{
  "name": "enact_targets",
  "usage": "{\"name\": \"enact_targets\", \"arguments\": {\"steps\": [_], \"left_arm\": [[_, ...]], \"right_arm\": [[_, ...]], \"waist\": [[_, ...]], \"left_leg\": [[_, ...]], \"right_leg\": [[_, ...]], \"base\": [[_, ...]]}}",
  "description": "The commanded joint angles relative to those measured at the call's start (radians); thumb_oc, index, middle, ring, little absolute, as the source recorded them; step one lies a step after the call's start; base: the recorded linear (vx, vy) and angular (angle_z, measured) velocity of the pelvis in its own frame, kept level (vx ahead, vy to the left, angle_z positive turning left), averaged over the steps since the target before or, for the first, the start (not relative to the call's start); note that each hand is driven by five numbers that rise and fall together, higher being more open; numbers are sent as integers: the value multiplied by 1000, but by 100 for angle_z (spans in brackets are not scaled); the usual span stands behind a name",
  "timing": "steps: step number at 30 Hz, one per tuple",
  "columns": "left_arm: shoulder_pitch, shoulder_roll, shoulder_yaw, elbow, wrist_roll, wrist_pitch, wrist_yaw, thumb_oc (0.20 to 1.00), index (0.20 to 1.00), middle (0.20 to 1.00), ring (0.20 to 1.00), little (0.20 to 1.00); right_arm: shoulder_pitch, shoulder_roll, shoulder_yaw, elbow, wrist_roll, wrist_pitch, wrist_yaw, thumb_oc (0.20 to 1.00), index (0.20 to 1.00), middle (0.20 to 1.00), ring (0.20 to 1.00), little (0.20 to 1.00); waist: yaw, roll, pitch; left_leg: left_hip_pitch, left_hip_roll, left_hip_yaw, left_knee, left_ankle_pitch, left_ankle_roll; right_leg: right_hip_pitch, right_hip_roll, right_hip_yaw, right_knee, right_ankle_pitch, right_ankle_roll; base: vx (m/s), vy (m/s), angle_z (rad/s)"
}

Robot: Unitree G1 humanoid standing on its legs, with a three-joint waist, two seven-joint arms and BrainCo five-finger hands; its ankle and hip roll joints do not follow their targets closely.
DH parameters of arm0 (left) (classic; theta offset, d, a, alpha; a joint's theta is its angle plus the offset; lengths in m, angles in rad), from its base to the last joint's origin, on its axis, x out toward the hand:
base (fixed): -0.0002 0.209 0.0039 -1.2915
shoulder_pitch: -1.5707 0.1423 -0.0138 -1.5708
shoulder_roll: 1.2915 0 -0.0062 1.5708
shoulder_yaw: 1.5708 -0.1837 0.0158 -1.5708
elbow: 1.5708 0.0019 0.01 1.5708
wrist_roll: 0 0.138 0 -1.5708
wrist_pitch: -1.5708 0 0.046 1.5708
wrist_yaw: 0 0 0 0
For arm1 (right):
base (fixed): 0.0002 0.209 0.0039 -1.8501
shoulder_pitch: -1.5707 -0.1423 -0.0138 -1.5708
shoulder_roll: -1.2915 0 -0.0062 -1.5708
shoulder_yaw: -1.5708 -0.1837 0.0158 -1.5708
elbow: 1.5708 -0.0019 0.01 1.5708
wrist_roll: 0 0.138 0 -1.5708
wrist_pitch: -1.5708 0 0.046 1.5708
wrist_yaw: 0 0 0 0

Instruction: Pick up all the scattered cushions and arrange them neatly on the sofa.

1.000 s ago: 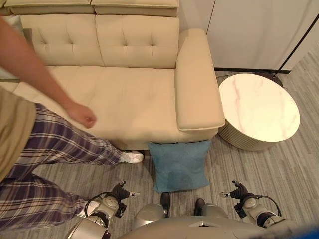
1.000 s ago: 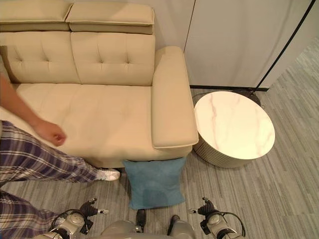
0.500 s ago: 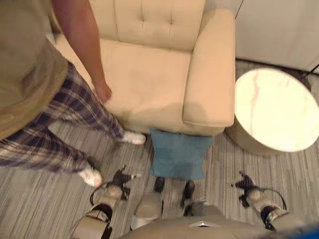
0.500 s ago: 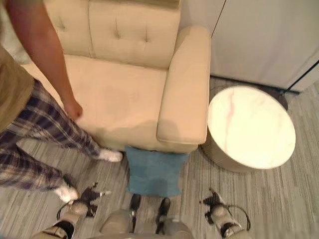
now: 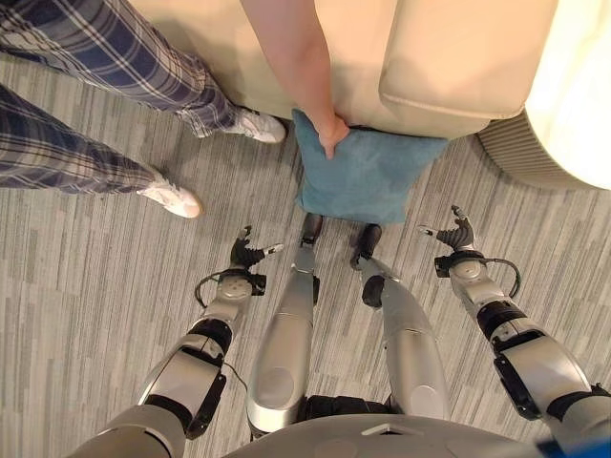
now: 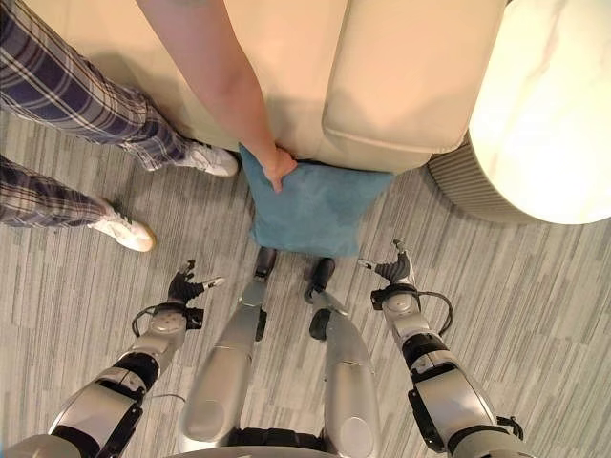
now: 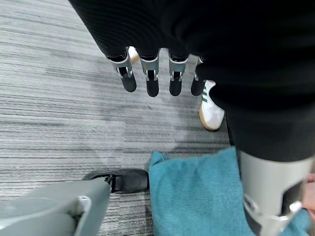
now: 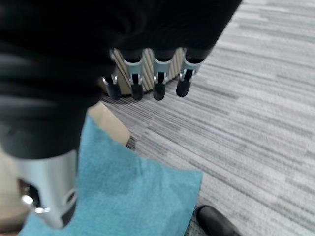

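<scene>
We hold the left hand (image 5: 250, 256) and right hand (image 5: 457, 234) open and empty above the floor (image 5: 86, 286). A person's hand (image 5: 332, 134) grips the blue cushion (image 5: 368, 176) against the sofa (image 5: 458, 67). Reaching now risks collision.

1. Cushion (image 5: 363, 176): teal cloth, matt, soft short nap, slightly creased.
2. Sofa (image 5: 458, 57): cream upholstery, smooth, leather-like, faint sheen.
3. Floor (image 5: 86, 286): grey striped, low-pile carpet look, matt.
4. Round side table (image 6: 558, 105): pale marble-look top, polished; ribbed side wall.
5. Left robot hand (image 7: 150, 78), right robot hand (image 8: 147, 81): silver metal-look fingers, dark matt tips, dark ribbed cover.
6. Person's trousers (image 5: 86, 57): plaid woven cloth; shoes (image 5: 172, 197): white, smooth.
</scene>
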Motion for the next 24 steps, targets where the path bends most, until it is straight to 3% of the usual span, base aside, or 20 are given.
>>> {"name": "enact_targets", "arguments": {"steps": [1, 7, 12, 16, 24], "left_arm": [[20, -12, 1, -17, -25, -35, 45, 1000, 1000, 1000, 1000, 1000], [-62, -26, -27, -54, -51, -47, 68, 1000, 1000, 1000, 1000, 1000], [-75, -37, -41, -83, -42, -51, 72, 1000, 1000, 1000, 1000, 1000], [-52, -49, -46, -92, -22, -39, 62, 1000, 1000, 1000, 1000, 1000], [84, -58, -22, -92, 36, -5, 8, 1000, 1000, 1000, 1000, 1000]], "right_arm": [[72, -24, 24, -6, 66, -46, -52, 1000, 1000, 1000, 1000, 1000], [-16, -14, 31, -15, 120, -66, -74, 1000, 1000, 1000, 1000, 1000], [-14, -7, 36, -30, 115, -73, -74, 1000, 1000, 1000, 1000, 1000], [21, 1, 32, -17, 105, -65, -62, 1000, 1000, 1000, 1000, 1000], [188, 23, 6, 7, 52, -26, 4, 1000, 1000, 1000, 1000, 1000]], "waist": [[-24, 19, -105], [-30, 29, -97], [-36, 27, -111], [-37, 24, -127], [-44, 11, -167]], "left_leg": [[-14, -11, -3, -8, -40, -18], [-80, -17, -8, -14, -28, -20], [-71, -19, -12, -35, -23, -24], [-17, -21, -17, -58, -26, -24], [211, -18, -14, -140, -42, -22]], "right_leg": [[37, -53, 41, -65, -26, 93], [-42, -58, 51, -56, -18, 99], [-35, -60, 48, -68, -12, 105], [14, -58, 47, -92, -6, 109], [254, -44, 40, -188, 11, 125]], "base": [[-50, 15, 0], [-31, 14, 8], [3, 1, 2], [10, 5, 0], [85, 10, 0]]}}
